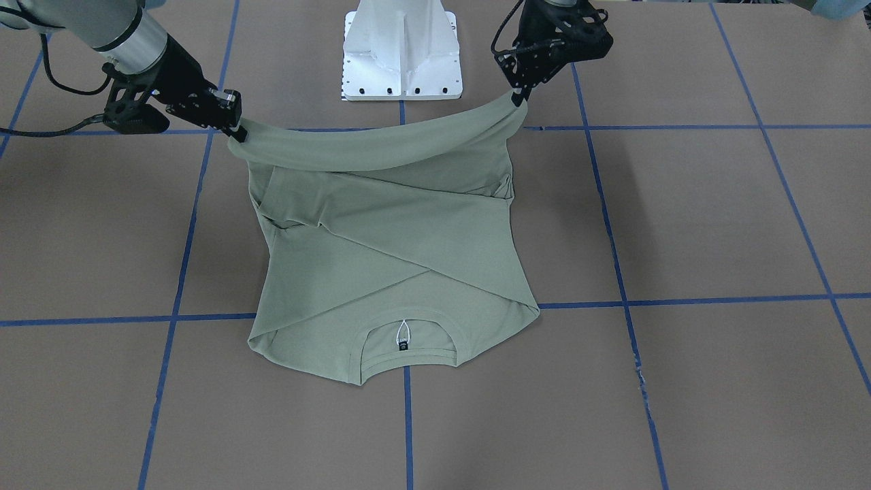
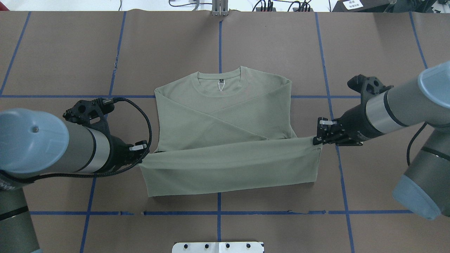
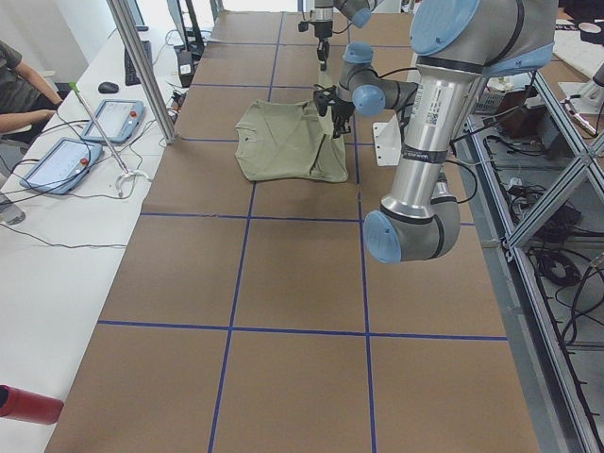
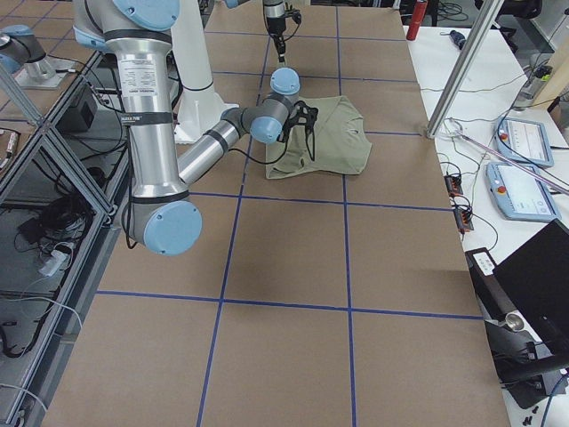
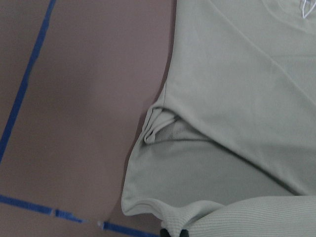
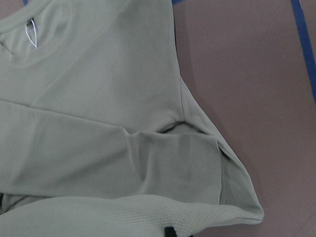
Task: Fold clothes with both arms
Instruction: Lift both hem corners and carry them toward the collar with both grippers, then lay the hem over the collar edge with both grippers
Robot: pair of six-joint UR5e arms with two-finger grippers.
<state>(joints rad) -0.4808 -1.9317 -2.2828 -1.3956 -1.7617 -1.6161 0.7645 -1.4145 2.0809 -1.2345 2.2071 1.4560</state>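
Note:
The pale sage-green shirt (image 2: pixel 225 116) lies on the brown table with both sleeves crossed over its body and its collar and dark neck label (image 2: pixel 220 84) on the far side from the robot. My left gripper (image 2: pixel 142 156) is shut on the hem's left corner. My right gripper (image 2: pixel 316 140) is shut on the hem's right corner. Together they hold the hem edge (image 1: pixel 381 146) lifted and stretched taut above the shirt's lower part. The wrist views show the shirt from close up, in the left wrist view (image 5: pixel 237 123) and in the right wrist view (image 6: pixel 98 123).
The white pedestal base (image 1: pixel 403 51) stands just behind the lifted hem. Blue tape lines (image 2: pixel 219 45) divide the brown table into squares. Operator tablets (image 3: pixel 104 118) lie on the side bench, and a red bottle (image 3: pixel 28 404) lies at the table's near corner.

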